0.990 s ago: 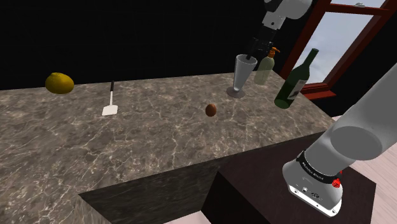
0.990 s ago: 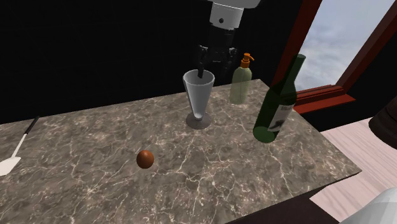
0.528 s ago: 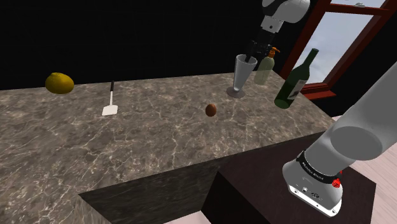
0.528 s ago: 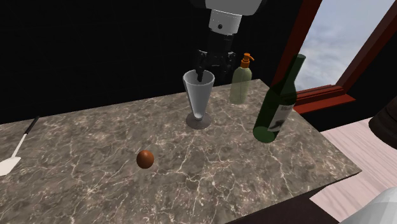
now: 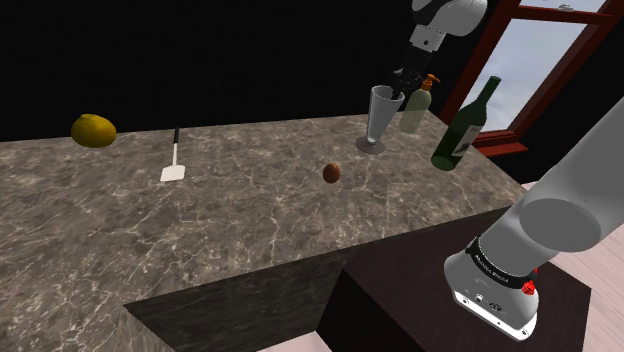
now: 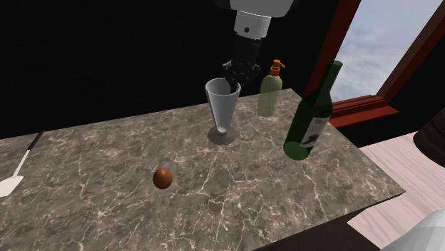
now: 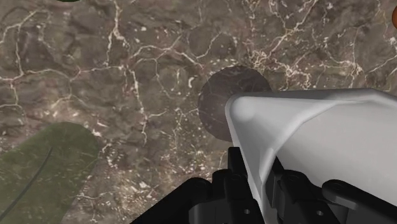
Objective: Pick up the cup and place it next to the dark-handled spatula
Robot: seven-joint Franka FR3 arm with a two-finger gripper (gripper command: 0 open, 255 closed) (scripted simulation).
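From the shoulder view, the grey cup [image 5: 380, 118] stands upright on its round foot near the far edge of the marble counter [image 5: 250, 220]. The black gripper [image 5: 401, 93] comes down onto its rim. A soap bottle [image 5: 415, 108] stands just beside the cup, and an upright green bottle [image 5: 462, 129] is near that. The spatula [image 5: 174, 157] lies well apart toward this view's left, with a yellow fruit [image 5: 93, 130] beyond it and a small brown ball [image 5: 333, 172] between the spatula and the cup.

In the second exterior view, the gripper [image 6: 232, 80] sits at the cup's [image 6: 223, 110] back rim, one finger inside and one outside. The cup's foot rests flat on the counter [image 6: 214, 207].

In the wrist view, the gripper [image 7: 257, 181] is pinched tight on the cup's [image 7: 318, 140] thin wall, a finger touching each side of it.
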